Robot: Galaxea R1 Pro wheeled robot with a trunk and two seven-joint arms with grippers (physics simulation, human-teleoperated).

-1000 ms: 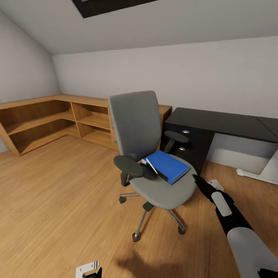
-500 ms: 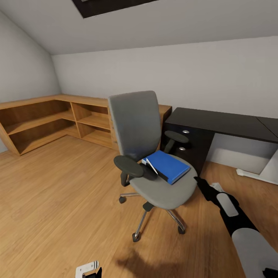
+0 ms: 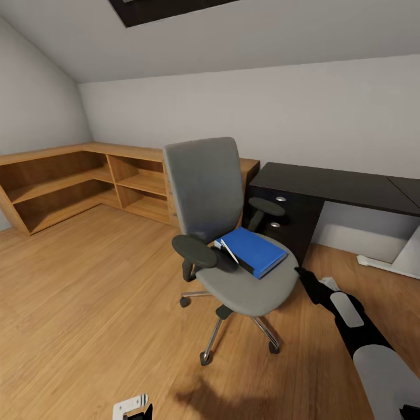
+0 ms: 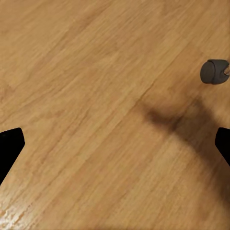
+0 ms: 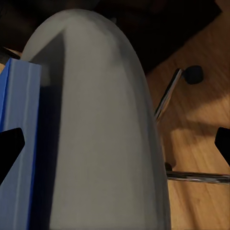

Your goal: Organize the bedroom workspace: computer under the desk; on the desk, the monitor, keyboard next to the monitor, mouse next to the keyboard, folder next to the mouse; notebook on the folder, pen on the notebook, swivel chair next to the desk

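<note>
Blue folder (image 3: pixel 255 251) on the swivel chair (image 3: pixel 233 233) is my target; my right hand (image 3: pixel 298 272), spread, must close over its edge.

I see a wood-plank floor (image 3: pixel 87 303) carrying the swivel chair (image 3: pixel 227 233), whose chrome star base stands on its casters near the black-topped desk (image 3: pixel 338 186). On the chair's grey seat lies the blue folder (image 3: pixel 252 251), with a thin white strip along its black spine. Along the walls I see a low light-wood shelf unit (image 3: pixel 76 181) standing on the floor. The desk's white leg foot (image 3: pixel 379 263) rests on the planks too.
</note>
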